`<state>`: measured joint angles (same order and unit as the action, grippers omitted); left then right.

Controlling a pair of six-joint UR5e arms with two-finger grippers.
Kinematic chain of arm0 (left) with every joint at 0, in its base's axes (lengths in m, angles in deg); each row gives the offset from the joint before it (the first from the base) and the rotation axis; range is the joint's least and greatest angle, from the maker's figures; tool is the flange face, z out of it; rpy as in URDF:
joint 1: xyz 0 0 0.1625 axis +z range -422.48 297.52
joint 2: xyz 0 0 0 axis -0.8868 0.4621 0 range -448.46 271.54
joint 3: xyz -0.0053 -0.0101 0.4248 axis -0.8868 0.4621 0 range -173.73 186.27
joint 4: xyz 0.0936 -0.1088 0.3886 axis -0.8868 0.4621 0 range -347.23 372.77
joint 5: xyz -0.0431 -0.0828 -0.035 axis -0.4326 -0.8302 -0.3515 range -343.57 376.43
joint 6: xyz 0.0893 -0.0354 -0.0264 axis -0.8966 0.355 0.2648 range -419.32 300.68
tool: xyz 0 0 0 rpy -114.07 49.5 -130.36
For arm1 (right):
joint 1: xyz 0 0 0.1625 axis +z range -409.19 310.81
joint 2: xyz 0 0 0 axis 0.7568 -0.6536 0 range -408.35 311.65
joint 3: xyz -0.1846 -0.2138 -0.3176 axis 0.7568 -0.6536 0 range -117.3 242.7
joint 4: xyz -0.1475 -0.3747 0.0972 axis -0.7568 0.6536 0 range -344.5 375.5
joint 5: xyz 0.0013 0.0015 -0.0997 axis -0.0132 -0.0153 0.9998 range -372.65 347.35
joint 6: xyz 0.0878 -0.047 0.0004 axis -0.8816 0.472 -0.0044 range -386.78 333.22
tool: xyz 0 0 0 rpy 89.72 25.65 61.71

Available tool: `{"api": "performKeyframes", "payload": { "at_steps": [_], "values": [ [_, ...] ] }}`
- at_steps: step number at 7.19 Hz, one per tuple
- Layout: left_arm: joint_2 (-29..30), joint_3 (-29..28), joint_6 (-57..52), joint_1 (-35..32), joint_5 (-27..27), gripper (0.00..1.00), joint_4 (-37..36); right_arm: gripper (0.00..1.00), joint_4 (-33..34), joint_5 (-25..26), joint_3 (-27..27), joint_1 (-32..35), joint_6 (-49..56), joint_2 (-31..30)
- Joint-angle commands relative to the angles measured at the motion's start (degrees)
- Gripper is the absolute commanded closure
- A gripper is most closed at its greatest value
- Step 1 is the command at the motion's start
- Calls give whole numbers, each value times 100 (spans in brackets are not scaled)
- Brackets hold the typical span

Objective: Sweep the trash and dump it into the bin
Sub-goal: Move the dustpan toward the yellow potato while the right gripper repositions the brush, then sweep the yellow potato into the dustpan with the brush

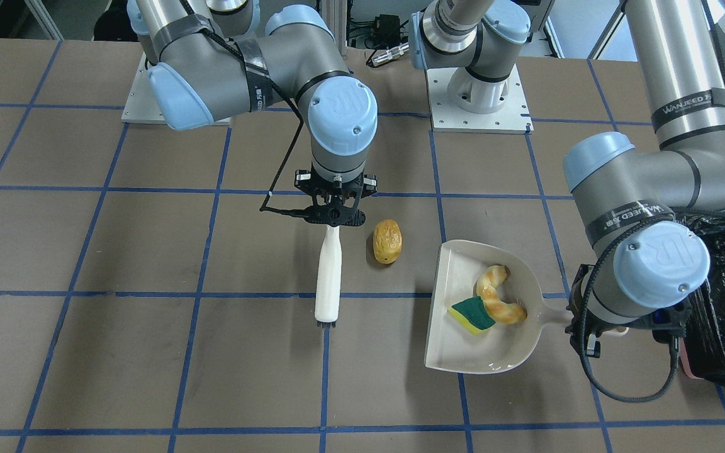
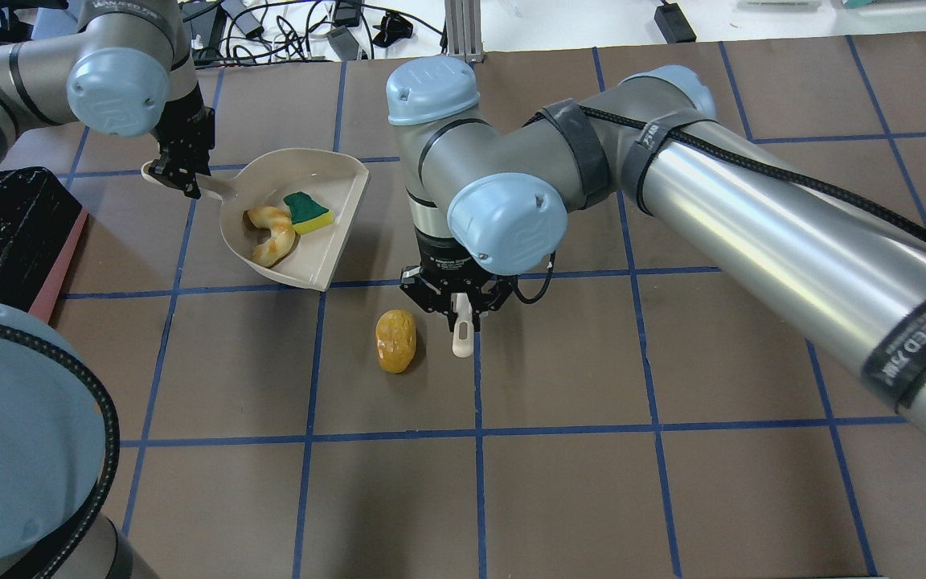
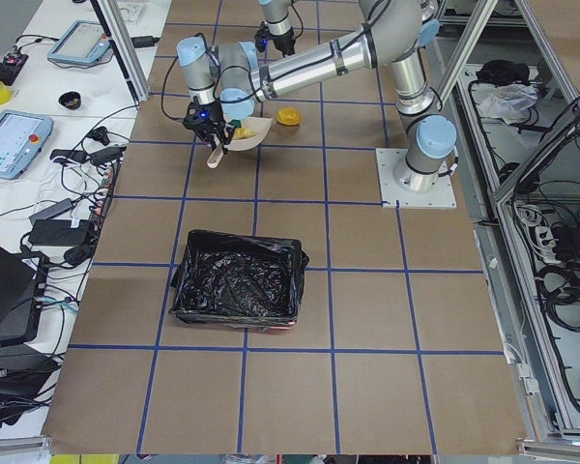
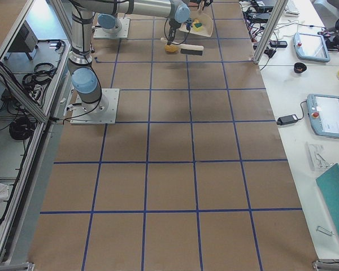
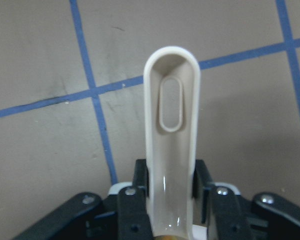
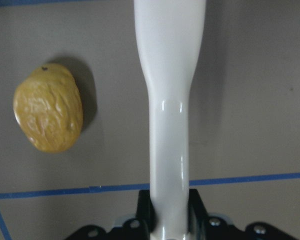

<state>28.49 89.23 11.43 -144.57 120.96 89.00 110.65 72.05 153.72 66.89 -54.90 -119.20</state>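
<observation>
The golden-brown roll [image 1: 387,241] lies on the table next to the white brush [image 1: 328,277], and it also shows in the right wrist view [image 6: 49,115]. My right gripper [image 2: 461,310] is shut on the brush handle [image 6: 170,100], bristles above the table. The croissant piece [image 1: 500,302] and the green-and-yellow sponge [image 1: 472,314] lie inside the beige dustpan [image 1: 463,352]. My left gripper [image 2: 182,178] is shut on the dustpan handle [image 5: 172,125]. The bin [image 3: 237,280] with its black bag stands beyond the left arm, away from the dustpan.
The table is brown with blue tape grid lines. The two arm bases [image 1: 479,94] stand at the robot's edge. The bin's edge [image 2: 5,233] sits close to the left arm's elbow. Monitors and cables lie off the table's far side.
</observation>
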Motion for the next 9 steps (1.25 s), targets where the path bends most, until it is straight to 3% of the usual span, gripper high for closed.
{"api": "performKeyframes", "payload": {
  "at_steps": [1, 3, 5, 9],
  "values": [
    [-540, 1033, 218, 88, 41, 100, -55, 97, 13, -49, 608, 11, -104, -533],
    [-848, 1860, 824, 80, 32, 100, -511, 100, 274, -181, 1353, 64, -378, -859],
    [-1243, 2372, 1027, 80, 50, 100, -741, 100, 1343, -181, 2066, 300, -587, -931],
    [-1842, 2619, 1098, 88, 357, 100, -750, 100, 1761, -164, 2060, 995, -1300, -712]
  ]
}}
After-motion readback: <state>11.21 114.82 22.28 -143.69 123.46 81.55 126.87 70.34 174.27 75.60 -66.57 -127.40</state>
